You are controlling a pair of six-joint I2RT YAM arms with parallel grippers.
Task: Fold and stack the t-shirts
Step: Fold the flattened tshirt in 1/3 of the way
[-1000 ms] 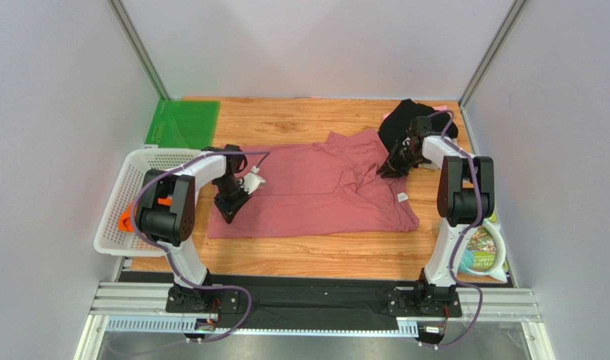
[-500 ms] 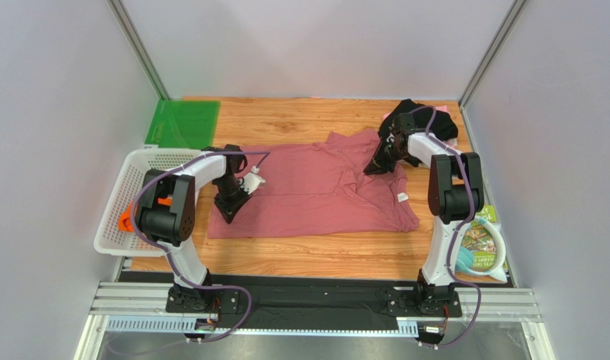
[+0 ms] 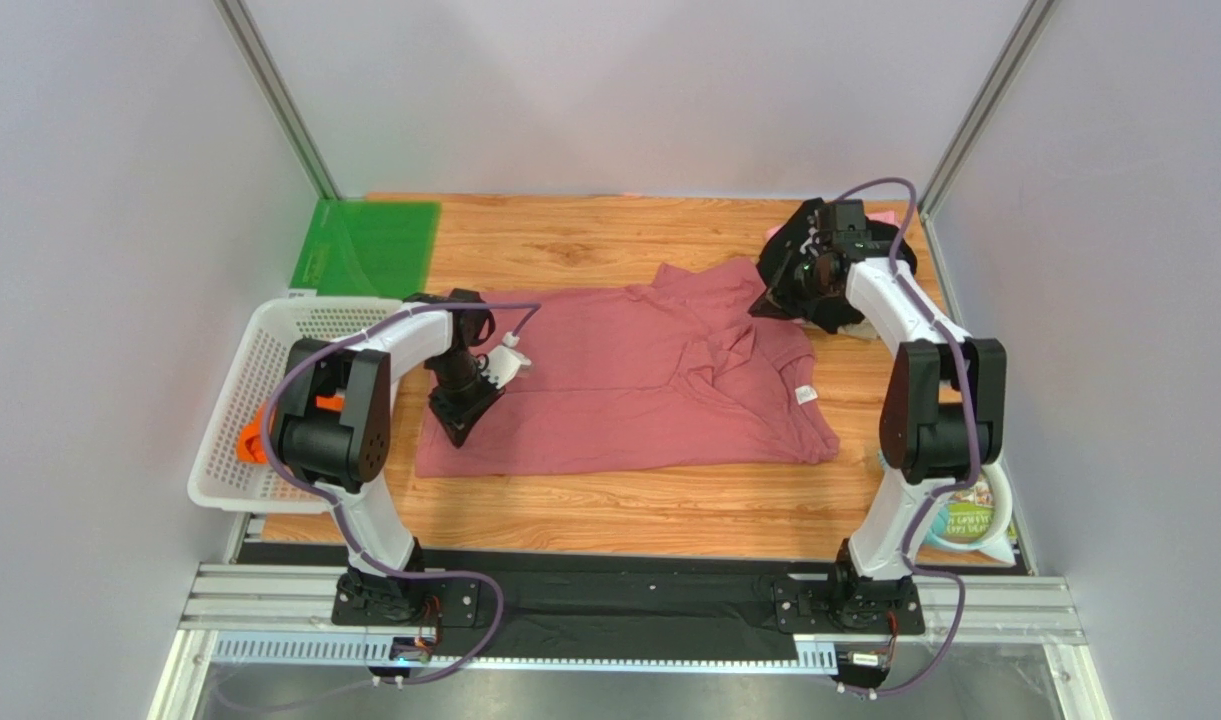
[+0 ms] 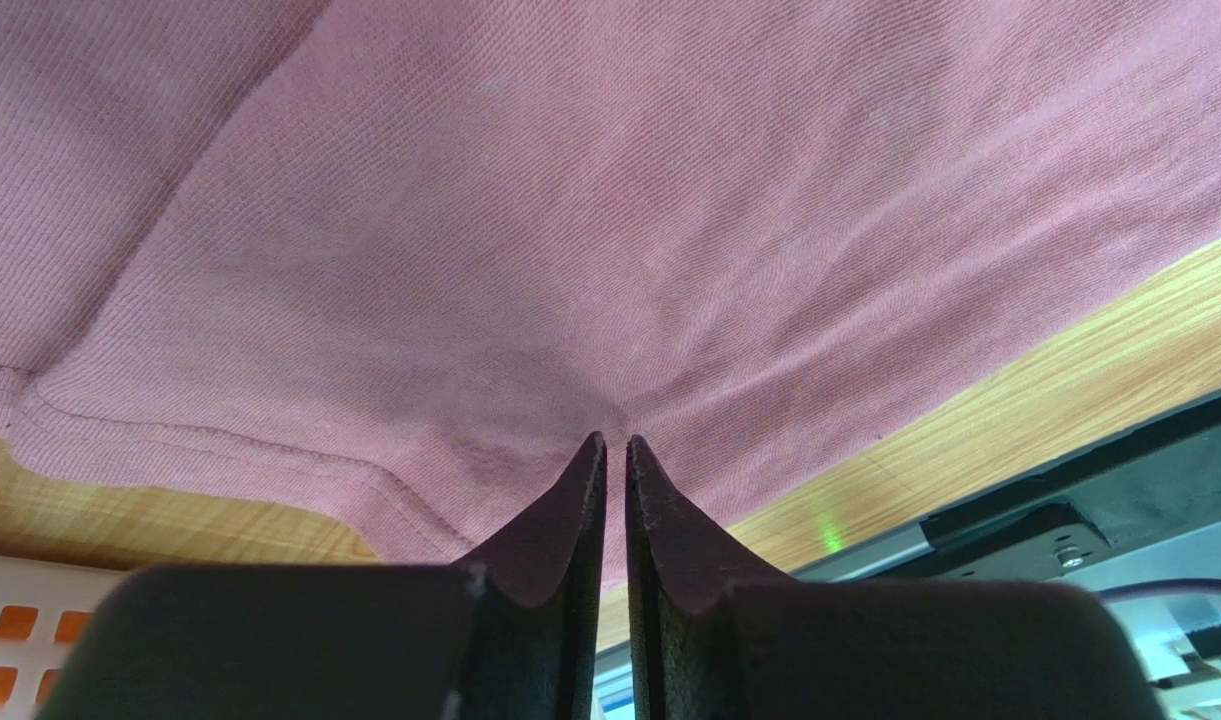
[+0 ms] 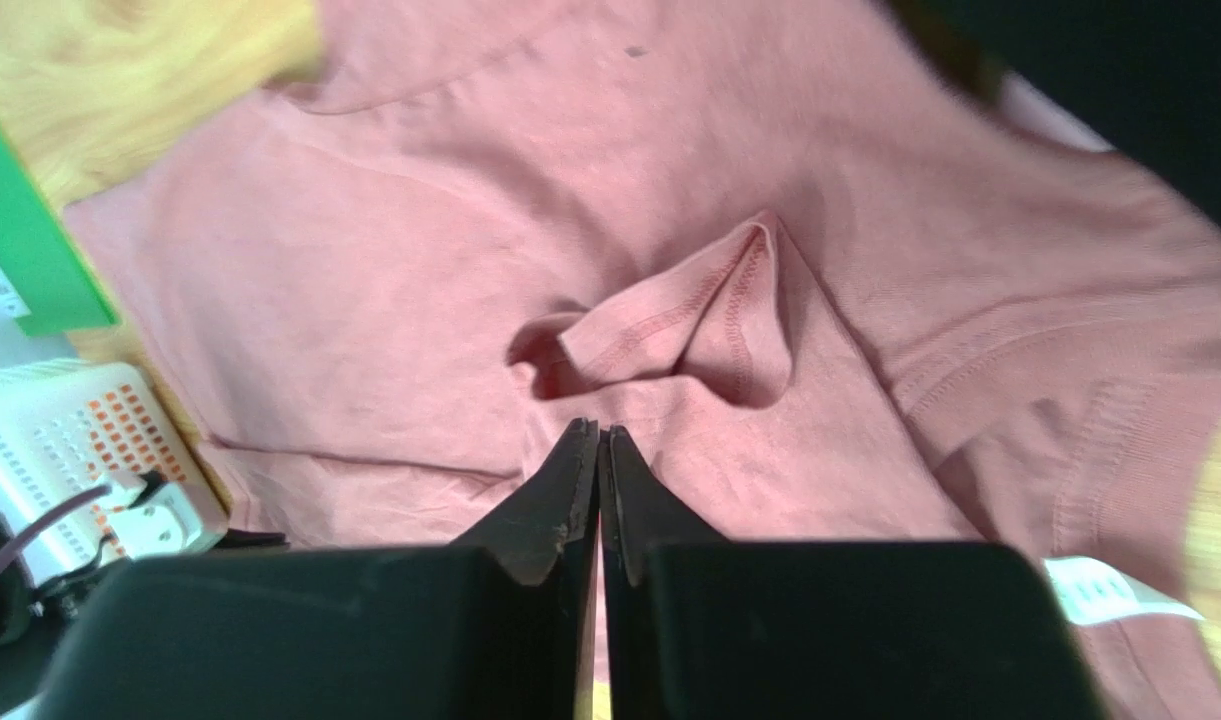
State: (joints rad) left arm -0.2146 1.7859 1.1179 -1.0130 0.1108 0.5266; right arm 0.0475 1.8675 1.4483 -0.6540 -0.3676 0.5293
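The large dusty-rose t-shirt (image 3: 631, 383) lies spread across the middle of the table, its white neck label (image 3: 804, 395) at the right. My left gripper (image 3: 466, 408) rests on its left part, shut with the cloth puckered at the fingertips (image 4: 589, 458). My right gripper (image 3: 766, 297) is shut and empty, raised over the shirt's back right corner, in front of the black t-shirt (image 3: 860, 248). The right wrist view shows a small raised fold (image 5: 691, 315) in the shirt just ahead of the right gripper (image 5: 598, 435), and the label (image 5: 1105, 588). An orange cloth (image 3: 253, 440) lies in the basket.
A white mesh basket (image 3: 271, 323) stands at the left table edge, and a green mat (image 3: 368, 248) lies at the back left. A packet and a pale ring (image 3: 965, 503) lie on the table's front right corner. Metal frame posts rise at both back corners.
My right gripper has lifted off the shirt's right shoulder and moved back toward the black shirt. A small fold stays in the shirt there. The left arm has not moved.
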